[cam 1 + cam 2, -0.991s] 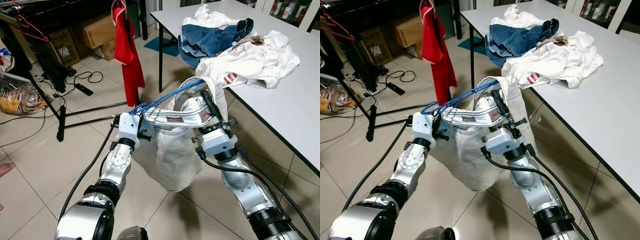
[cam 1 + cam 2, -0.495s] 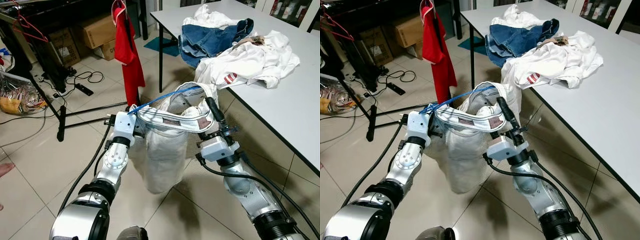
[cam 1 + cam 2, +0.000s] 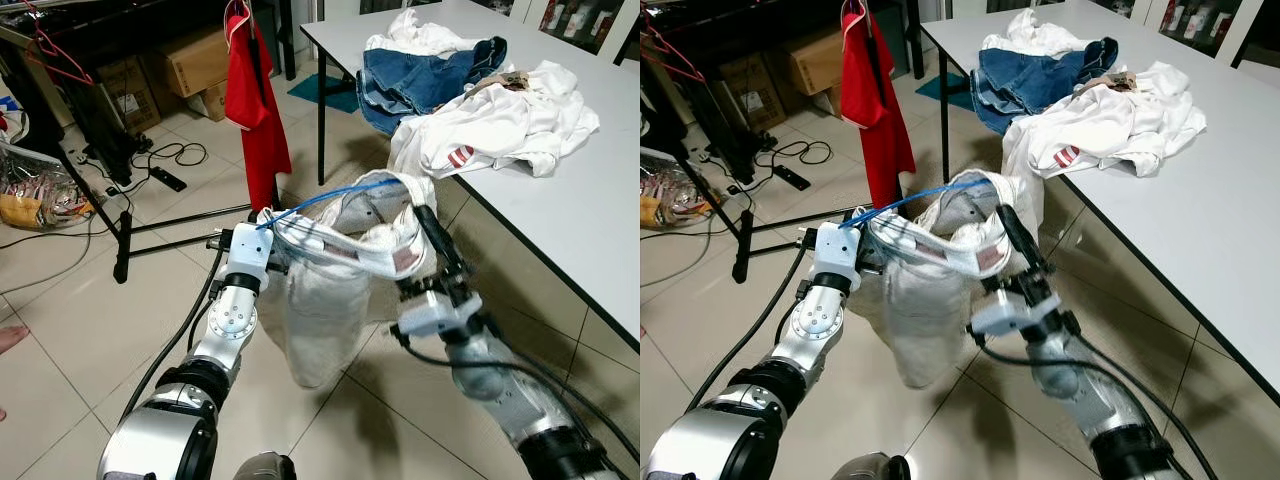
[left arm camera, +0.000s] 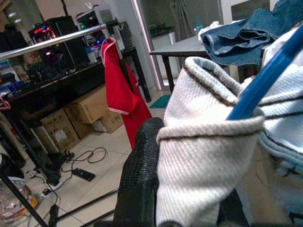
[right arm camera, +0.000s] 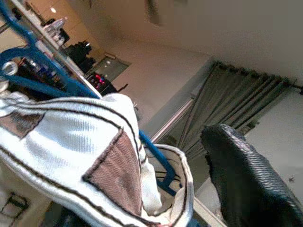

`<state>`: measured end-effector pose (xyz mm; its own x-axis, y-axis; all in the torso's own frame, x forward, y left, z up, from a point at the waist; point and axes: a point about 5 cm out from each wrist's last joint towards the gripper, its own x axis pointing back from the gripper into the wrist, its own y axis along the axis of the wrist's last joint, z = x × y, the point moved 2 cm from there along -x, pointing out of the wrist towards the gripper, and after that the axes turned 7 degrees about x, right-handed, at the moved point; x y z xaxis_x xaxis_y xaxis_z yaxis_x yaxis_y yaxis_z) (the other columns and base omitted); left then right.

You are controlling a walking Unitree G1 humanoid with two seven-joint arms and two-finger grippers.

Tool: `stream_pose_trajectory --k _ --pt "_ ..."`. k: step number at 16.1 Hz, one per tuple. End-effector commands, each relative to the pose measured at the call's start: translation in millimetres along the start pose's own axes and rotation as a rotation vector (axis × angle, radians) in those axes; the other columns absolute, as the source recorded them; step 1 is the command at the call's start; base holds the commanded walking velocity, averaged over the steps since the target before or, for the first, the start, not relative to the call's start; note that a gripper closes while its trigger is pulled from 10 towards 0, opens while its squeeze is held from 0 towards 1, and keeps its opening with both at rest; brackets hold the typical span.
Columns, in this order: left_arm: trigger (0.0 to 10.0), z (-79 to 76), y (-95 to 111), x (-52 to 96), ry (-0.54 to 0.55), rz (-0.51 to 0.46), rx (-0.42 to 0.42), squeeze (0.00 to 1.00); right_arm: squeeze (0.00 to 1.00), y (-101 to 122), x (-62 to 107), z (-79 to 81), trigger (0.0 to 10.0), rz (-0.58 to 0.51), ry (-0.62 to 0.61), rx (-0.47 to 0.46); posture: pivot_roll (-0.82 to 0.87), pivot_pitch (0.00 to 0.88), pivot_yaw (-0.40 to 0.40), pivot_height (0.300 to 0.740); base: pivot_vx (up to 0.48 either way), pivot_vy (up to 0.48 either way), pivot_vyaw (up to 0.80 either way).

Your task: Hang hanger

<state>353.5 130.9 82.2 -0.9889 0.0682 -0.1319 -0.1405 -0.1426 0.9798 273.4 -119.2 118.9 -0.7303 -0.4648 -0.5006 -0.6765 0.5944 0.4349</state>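
We are holding a white garment (image 3: 930, 300) on a blue hanger (image 3: 915, 200) with the left gripper (image 3: 872, 255), above the tiled floor (image 3: 700, 300). Jeans (image 3: 1040, 75) and white clothes (image 3: 1110, 125) are lying near the table's (image 3: 1200, 230) front edge, and a red shirt (image 3: 875, 95) is hanging beyond.

Pale tiled floor (image 3: 80, 330) with black cables (image 3: 165, 155); cardboard boxes (image 3: 195, 60) sit under a dark desk (image 4: 71, 78). Clothes (image 3: 470, 95) are heaped on the white worktop (image 3: 590, 210).

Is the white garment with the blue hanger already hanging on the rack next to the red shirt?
No: the white garment on its blue hanger is held up by the left gripper, apart from the red shirt.
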Motion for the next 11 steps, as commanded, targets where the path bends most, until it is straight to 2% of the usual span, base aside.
stream_pose_trajectory --k 1,2,3,7,8,9,10,11 --pt "10.0 11.3 10 -4.8 0.057 -0.058 0.008 0.00 1.00 1 0.9 0.1 10.0 -0.017 0.003 0.010 0.01 0.000 0.084 0.740 0.000 0.000 0.00" --pt "10.0 11.3 11 -4.8 0.058 -0.060 0.006 0.00 0.88 0 1.5 3.4 10.0 -0.014 0.024 0.028 0.01 0.000 0.084 0.740 0.000 0.000 0.00" --pt "10.0 11.0 11 -4.8 0.058 -0.062 0.005 0.00 0.00 0 1.7 3.9 10.0 -0.013 0.027 0.034 0.01 0.000 0.084 0.740 0.000 0.000 0.00" --pt "10.0 9.6 14 -4.9 0.058 -0.090 -0.017 0.00 0.00 2 8.8 12.3 10.0 -0.077 0.101 0.123 0.01 0.000 0.084 0.740 0.000 0.000 0.00" --pt "10.0 9.8 14 -4.8 0.059 -0.093 -0.020 0.00 0.77 4 10.6 12.7 10.0 -0.100 0.109 0.140 0.01 0.000 0.082 0.740 0.000 0.000 0.00" --pt "10.0 10.1 15 -4.6 0.060 -0.095 -0.023 0.00 1.00 4 10.9 13.2 10.0 -0.106 0.115 0.148 0.01 0.000 0.082 0.740 0.000 0.000 0.00" --pt "10.0 10.1 15 -4.5 0.060 -0.096 -0.025 0.00 1.00 4 10.8 13.9 10.0 -0.110 0.120 0.164 0.00 0.000 0.082 0.740 0.000 0.000 0.00" --pt "10.0 9.8 14 -4.2 0.059 -0.098 -0.029 0.00 0.64 3 10.9 14.5 10.0 -0.112 0.123 0.183 0.00 0.000 0.082 0.740 0.000 0.000 0.00"
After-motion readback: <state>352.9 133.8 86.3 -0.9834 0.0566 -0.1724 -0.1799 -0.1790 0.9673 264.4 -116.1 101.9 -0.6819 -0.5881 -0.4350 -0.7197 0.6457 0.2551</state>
